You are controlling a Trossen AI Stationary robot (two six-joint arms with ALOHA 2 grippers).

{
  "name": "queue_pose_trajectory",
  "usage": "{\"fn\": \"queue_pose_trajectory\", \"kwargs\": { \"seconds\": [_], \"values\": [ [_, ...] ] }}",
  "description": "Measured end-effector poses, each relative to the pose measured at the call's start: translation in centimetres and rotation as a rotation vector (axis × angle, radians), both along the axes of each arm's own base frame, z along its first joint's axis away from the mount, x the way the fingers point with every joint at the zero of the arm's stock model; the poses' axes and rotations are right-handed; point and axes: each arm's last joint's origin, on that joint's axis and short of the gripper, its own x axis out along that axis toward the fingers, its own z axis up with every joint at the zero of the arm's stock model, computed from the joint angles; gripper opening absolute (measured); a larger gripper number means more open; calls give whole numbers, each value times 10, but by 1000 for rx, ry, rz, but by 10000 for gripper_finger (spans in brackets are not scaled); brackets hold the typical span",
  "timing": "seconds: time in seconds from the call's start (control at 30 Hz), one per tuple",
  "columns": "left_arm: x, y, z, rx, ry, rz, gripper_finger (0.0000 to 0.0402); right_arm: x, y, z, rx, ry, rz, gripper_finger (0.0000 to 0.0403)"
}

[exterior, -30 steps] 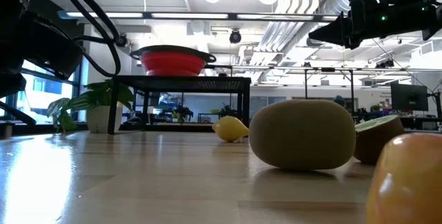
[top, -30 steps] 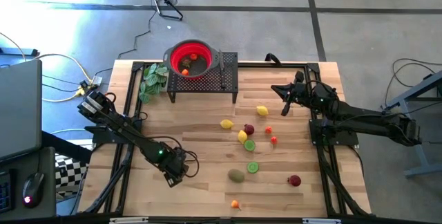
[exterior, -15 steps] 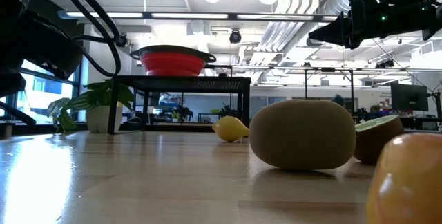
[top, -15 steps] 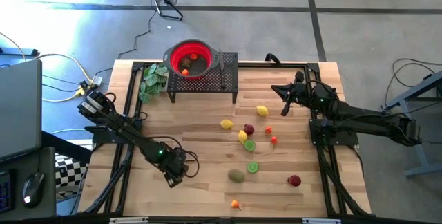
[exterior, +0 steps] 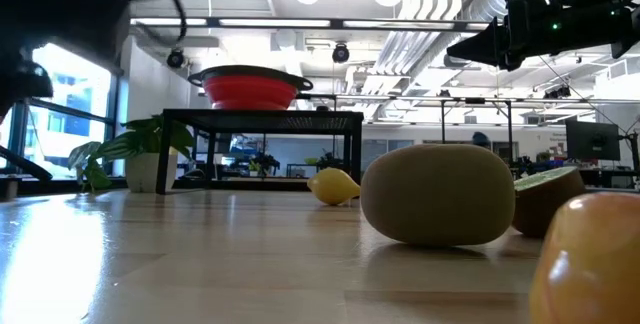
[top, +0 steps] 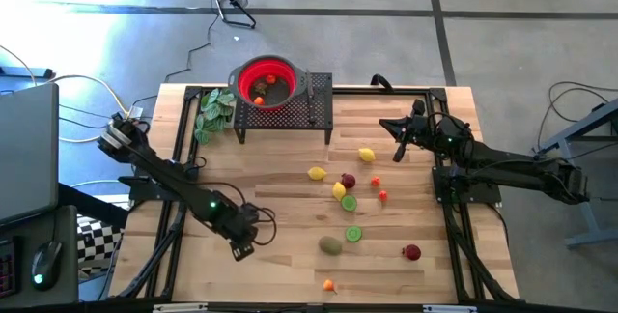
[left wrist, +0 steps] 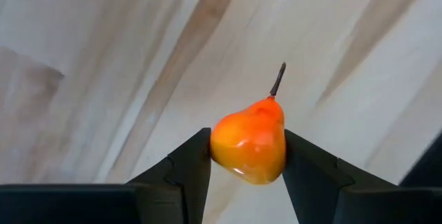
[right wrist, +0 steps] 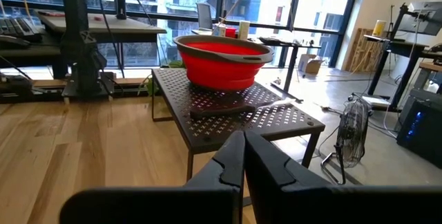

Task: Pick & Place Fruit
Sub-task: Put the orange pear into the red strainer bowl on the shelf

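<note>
We hold an orange pear [left wrist: 248, 148] clamped in our left tool [left wrist: 245, 156], over the desk [top: 280, 158] near its front left part; its stem points away from the wrist, long axis running straight out between the fingers [left wrist: 190, 165]. Our right tool [right wrist: 243, 156] waits clenched and empty by the desk's right edge, facing the red bowl [top: 268, 81] on the black stand [top: 314, 100]. Lemons [top: 366, 156], kiwi halves [top: 353, 234] and a kiwi [top: 331, 245] lie scattered mid-desk; a leafy bunch [top: 214, 112] sits beside the stand.
</note>
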Motion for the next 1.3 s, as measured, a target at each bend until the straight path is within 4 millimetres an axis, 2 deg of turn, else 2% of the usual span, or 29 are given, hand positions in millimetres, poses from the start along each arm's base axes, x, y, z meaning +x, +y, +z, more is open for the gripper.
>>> {"fn": "queue_pose_trajectory", "kwargs": {
  "seconds": [0.33,0.57,0.93,1.3],
  "values": [
    [-8,23,43,26,-233,101,156,0,0,0,-1,0,0,3],
    [-2,46,65,81,-426,112,156,0,0,0,-7,2,-2,3],
    [13,90,90,201,-649,86,156,0,0,0,-8,3,-4,3],
    [25,146,97,369,-704,178,156,0,0,0,-14,5,-3,3]
  ]
}}
